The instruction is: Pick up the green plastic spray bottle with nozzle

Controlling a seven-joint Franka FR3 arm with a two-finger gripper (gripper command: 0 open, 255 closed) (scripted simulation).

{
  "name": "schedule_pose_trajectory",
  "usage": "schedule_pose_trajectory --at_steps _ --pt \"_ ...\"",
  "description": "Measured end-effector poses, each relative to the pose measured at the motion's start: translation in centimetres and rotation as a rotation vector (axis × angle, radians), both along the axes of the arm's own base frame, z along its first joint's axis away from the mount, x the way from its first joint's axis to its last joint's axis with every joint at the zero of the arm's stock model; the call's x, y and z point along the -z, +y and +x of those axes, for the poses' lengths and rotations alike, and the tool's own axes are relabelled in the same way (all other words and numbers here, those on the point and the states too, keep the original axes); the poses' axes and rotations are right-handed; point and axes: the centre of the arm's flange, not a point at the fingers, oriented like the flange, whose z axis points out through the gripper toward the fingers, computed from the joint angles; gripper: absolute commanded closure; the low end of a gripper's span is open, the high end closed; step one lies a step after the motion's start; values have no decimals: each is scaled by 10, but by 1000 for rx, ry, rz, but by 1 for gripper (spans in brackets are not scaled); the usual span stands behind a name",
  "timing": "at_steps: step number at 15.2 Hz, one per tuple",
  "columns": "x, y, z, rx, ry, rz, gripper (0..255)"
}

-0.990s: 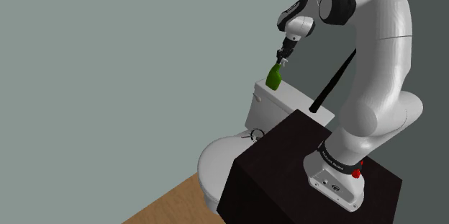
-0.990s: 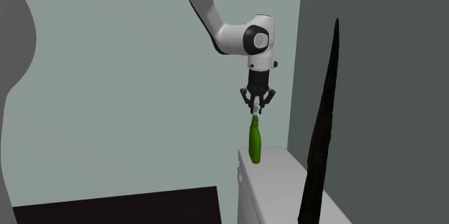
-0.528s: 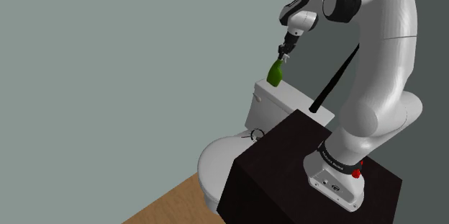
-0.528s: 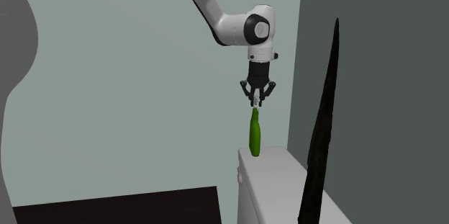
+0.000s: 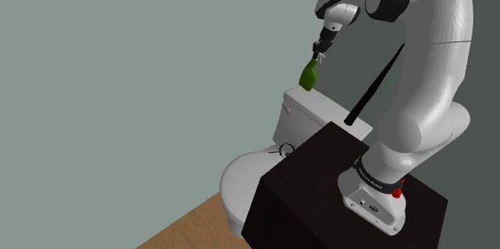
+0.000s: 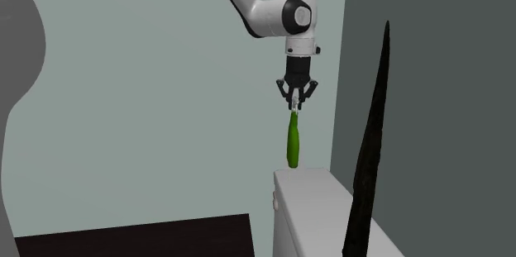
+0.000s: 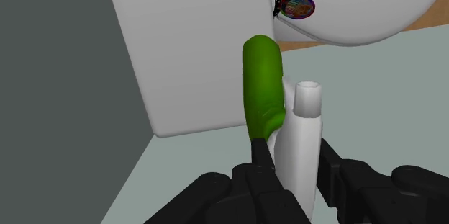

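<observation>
Raised since the earlier frame, the black two-finger gripper (image 6: 295, 108) carries the green spray bottle with white nozzle (image 6: 293, 141) clear of the white toilet tank (image 6: 314, 206). Its jaws are clamped on the nozzle. The bottle hangs upright just above the tank's top.

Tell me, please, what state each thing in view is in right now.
Green spray bottle with white nozzle: hanging upright, held by its nozzle, off the surface below.
All-black two-finger gripper: shut on the bottle's nozzle.
White toilet tank: lid on.
White toilet cover: down.
</observation>
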Motion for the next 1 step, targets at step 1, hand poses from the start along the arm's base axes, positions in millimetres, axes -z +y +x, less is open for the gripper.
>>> schedule_pose_trajectory --at_steps 1 --pt "-3 0 0 0 0 0 255"
